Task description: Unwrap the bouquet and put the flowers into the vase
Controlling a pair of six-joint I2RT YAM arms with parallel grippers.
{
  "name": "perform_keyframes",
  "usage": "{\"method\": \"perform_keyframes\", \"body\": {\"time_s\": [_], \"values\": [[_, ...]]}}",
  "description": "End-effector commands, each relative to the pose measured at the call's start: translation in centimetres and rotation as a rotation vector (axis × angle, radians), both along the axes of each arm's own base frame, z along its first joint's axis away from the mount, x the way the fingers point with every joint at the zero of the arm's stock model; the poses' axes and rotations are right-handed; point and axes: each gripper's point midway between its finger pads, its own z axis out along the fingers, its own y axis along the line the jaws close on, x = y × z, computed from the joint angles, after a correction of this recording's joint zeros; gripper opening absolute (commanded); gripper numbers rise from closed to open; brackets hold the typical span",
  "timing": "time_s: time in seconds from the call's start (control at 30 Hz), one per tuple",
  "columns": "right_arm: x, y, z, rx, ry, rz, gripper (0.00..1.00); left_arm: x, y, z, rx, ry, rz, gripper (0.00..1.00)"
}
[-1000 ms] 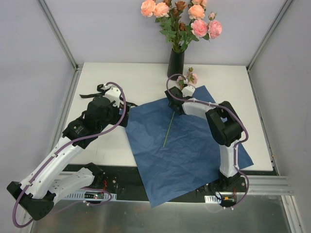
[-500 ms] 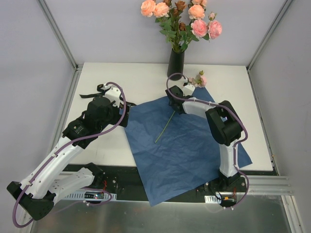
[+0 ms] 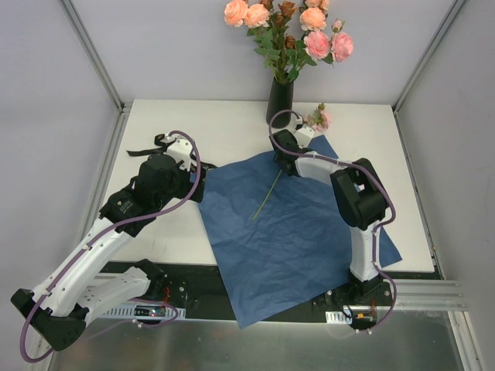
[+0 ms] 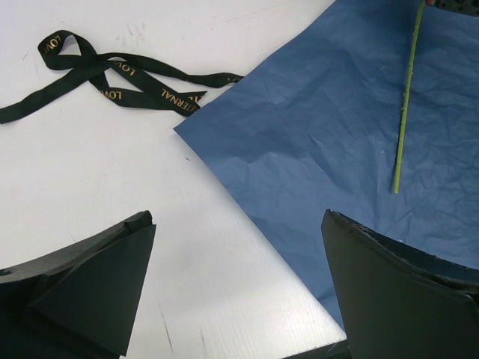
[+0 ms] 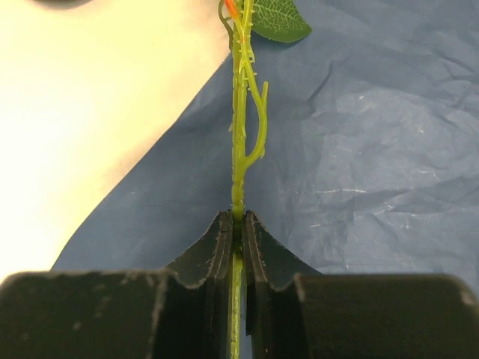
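The black vase (image 3: 280, 100) stands at the table's far middle with several pink and orange flowers (image 3: 288, 27) in it. My right gripper (image 3: 288, 147) is shut on the green stem (image 5: 239, 149) of one more flower, just in front of the vase. Its pink head (image 3: 318, 118) points back right and its stem end (image 3: 264, 202) hangs over the blue wrapping sheet (image 3: 302, 232). The stem (image 4: 405, 105) also shows in the left wrist view. My left gripper (image 4: 238, 292) is open over the table at the sheet's left edge, holding nothing.
The black ribbon (image 3: 147, 148) lies loose on the table behind the left arm, and this ribbon (image 4: 112, 75) shows again at the left wrist view's top left. The blue sheet (image 4: 359, 134) lies flat and hangs over the table's near edge.
My right gripper closed on the stem. The flower head swung to the back right and the stem end shifted over the sheet. The left arm stayed still.
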Motion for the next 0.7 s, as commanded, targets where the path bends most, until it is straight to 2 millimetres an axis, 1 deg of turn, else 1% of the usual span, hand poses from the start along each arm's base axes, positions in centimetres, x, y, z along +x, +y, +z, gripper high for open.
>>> {"method": "perform_keyframes", "body": {"time_s": [0.0, 0.03, 0.17, 0.37, 0.4, 0.6, 0.67], "values": [[1.7, 0.5, 5.9, 0.033, -0.153, 0.002, 0.00, 0.2, -0.4, 0.6, -0.013, -0.028, -0.007, 0.99], [1.9, 0.4, 7.4, 0.052, -0.202, -0.011, 0.00, 0.2, -0.4, 0.7, -0.014, -0.029, -0.007, 0.99], [0.9, -0.9, 10.2, 0.061, -0.293, -0.054, 0.00, 0.2, -0.5, 0.6, -0.015, -0.027, -0.010, 0.99], [-1.1, -1.8, 14.2, 0.065, -0.426, -0.085, 0.00, 0.2, -0.5, 0.7, -0.019, -0.028, -0.011, 0.99], [-1.5, -2.0, 14.6, 0.056, -0.445, -0.091, 0.00, 0.1, -0.5, 0.6, -0.018, -0.027, -0.011, 0.99], [-3.3, -2.8, 19.9, 0.038, -0.606, -0.116, 0.00, 0.1, -0.5, 0.8, -0.019, -0.031, -0.012, 0.99], [-4.0, -2.6, 21.7, 0.034, -0.664, -0.100, 0.00, 0.1, -0.5, 1.0, -0.024, -0.037, -0.014, 0.99]]}}
